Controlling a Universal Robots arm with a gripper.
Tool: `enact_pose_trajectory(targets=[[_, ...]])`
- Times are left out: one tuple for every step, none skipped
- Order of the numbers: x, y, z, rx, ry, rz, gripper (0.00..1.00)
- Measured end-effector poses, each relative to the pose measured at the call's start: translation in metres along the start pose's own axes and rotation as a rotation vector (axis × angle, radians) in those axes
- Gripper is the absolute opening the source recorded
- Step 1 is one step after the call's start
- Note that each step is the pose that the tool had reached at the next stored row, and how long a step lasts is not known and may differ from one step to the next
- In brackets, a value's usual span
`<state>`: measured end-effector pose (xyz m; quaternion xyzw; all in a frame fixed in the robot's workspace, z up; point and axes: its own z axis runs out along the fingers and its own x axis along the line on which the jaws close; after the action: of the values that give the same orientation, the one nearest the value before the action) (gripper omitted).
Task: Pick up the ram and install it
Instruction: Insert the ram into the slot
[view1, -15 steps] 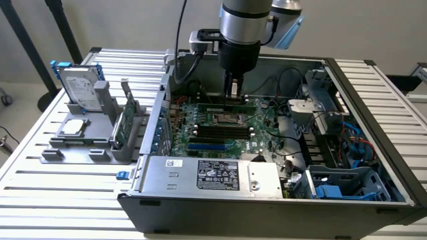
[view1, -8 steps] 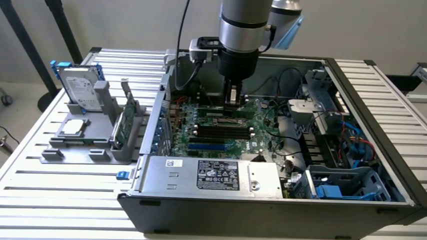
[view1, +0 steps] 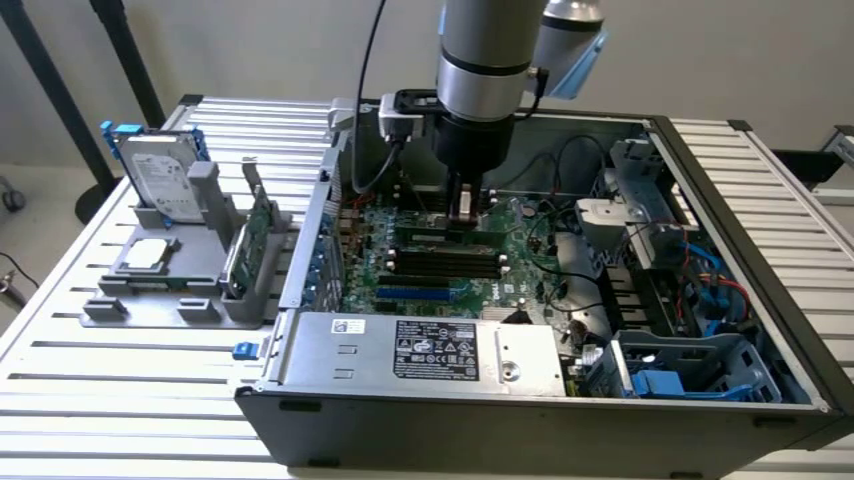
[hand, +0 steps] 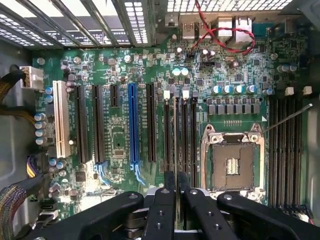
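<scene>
My gripper (view1: 461, 212) reaches down inside the open computer case (view1: 747, 190), low over the green motherboard (view1: 400, 285). It is shut on the ram (view1: 424, 233), a narrow green stick that stands on edge along the black memory slots (view1: 447, 262). In the wrist view the two black fingers (hand: 170, 187) sit close together. The ram (hand: 176, 135) runs edge-on between them, in line with a slot between two white clips (hand: 166, 93). I cannot tell whether the stick is fully down in the slot.
A grey holder (view1: 160, 295) at the exterior view's left carries a hard drive in a blue frame (view1: 160, 175), a green expansion card (view1: 254, 250) and a processor chip (view1: 144, 255). Power supply (view1: 441, 350) lies at the case front. CPU socket (hand: 232, 162), red cables (hand: 220, 35) and further slots (hand: 285, 150) are nearby.
</scene>
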<state>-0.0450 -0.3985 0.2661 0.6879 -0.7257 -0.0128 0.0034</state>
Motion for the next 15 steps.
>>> enact_pose_trajectory(targets=[[0.0,0.0,0.0018,0.0,0.0,0.0,0.14],[0.001,-0.0001,0.0036,0.0,0.0001,0.0,0.14],[0.001,-0.0001,0.0053,0.0,0.0002,0.0,0.14],[0.001,-0.0002,0.0073,0.0,0.0001,0.0,0.14],[0.001,-0.0003,0.0091,0.0,0.0001,0.0,0.14],[0.001,-0.0003,0.0109,0.0,0.0,0.0,0.14],[0.002,-0.0004,0.0127,0.0002,0.0,0.0,0.14],[0.002,-0.0004,0.0145,0.0006,0.0001,0.0,0.14],[0.002,-0.0004,0.0163,0.001,0.0,0.0,0.14],[0.002,-0.0005,0.018,0.0014,0.0,0.0,0.14],[0.002,-0.0006,0.0197,0.0021,0.0,0.0,0.14],[0.002,-0.0007,0.0213,0.0027,0.0,0.0,0.14],[0.002,-0.0007,0.0227,0.0034,-0.0002,0.0,0.14],[0.002,-0.0007,0.0238,0.0037,-0.0003,0.0,0.14],[0.002,-0.0007,0.0245,0.0041,-0.0003,0.0,0.14]])
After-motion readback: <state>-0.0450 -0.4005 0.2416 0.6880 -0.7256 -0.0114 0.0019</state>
